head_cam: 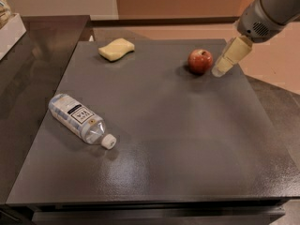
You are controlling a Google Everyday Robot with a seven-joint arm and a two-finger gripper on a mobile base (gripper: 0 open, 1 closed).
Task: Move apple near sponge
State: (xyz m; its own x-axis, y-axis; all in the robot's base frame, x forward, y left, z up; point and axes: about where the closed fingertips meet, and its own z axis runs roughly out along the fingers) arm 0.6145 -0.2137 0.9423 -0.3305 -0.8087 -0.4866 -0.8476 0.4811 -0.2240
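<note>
On the dark table (178, 139), a water bottle (77, 120) lies on its side at the left, cap toward the near right, and the pale sponge (116, 49) rests flat near the far edge with its long side running left to right. Well to the right of the sponge, the round apple (200, 61) sits upright, dimple up. The gripper (219, 71) slants down just beside the apple's right side, gripping nothing; how wide it stands I cannot tell.
</note>
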